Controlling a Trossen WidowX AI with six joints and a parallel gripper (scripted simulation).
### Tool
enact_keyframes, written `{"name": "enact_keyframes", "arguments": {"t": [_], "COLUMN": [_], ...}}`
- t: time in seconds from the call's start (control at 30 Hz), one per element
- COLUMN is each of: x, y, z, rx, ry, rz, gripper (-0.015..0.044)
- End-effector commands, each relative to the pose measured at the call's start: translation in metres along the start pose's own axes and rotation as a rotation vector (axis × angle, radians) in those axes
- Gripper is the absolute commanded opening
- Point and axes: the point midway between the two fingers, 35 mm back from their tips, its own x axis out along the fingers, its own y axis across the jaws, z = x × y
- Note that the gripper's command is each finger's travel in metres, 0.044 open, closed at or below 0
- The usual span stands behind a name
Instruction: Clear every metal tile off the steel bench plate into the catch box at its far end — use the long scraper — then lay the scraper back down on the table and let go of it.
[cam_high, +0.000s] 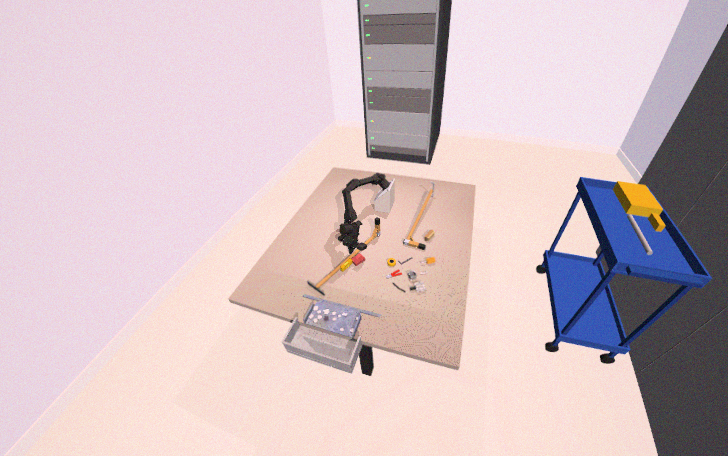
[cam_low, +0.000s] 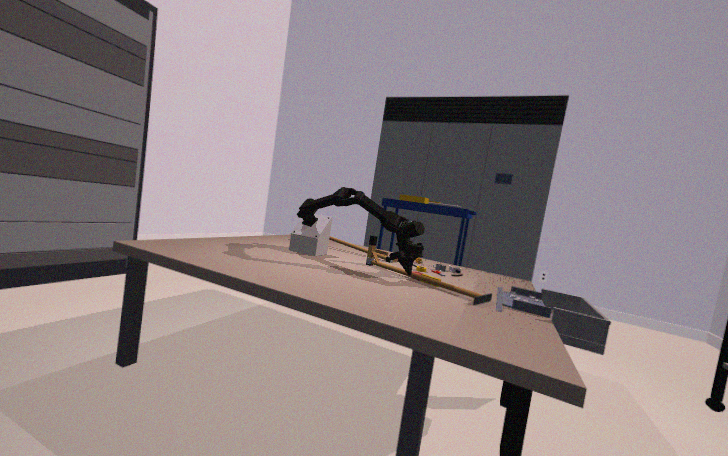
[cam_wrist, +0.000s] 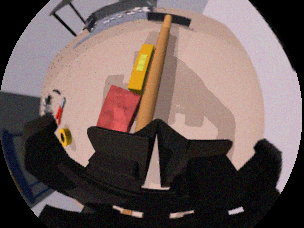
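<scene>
Getting the long scraper in hand looks like the step we are on, and no clearing shows on the plate. Our scraper (cam_high: 330, 276) (cam_low: 451, 288) (cam_wrist: 159, 65) lies slantwise on the table (cam_high: 279, 271) (cam_low: 322, 292) (cam_wrist: 220, 65), its dark crosswise blade (cam_high: 315, 288) (cam_low: 482, 299) (cam_wrist: 180, 20) left of lower centre in the top view, short of the steel bench plate (cam_high: 349, 323) (cam_low: 537, 307). Pale metal tiles (cam_high: 328, 310) are scattered over that plate, at the lower centre of the same view; the catch box (cam_high: 322, 354) (cam_low: 582, 328) stands beyond it. Gripper (cam_high: 354, 249) (cam_low: 409, 272) (cam_wrist: 158, 121): fingers together, down at the handle, and we read nothing between them. In the wrist view the wooden handle passes behind the left-hand finger in the frame; contact we cannot tell. A red block (cam_high: 358, 259) (cam_wrist: 117, 107) and a yellow block (cam_high: 345, 265) (cam_low: 429, 277) (cam_wrist: 141, 67) lie close along the handle's left side there. We judge the closed tips may be nudging the handle into line, or may have missed a grasp. For a grasp, we would next lift a little, open, straddle the handle squarely and close. Our worry: the blocks could foul a finger, and a long handle held off-centre may swing its blade or twist in the grip.
</scene>
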Motion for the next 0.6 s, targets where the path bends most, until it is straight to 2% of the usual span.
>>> {"name": "enact_keyframes", "arguments": {"t": [0.0, 0.57], "x": [-0.021, -0.08], "y": [0.0, -0.002], "z": [0.014, 0.036], "rx": [0.01, 0.01], "ry": [-0.02, -0.021], "rz": [0.001, 0.001], "gripper": [0.0, 0.0]}}
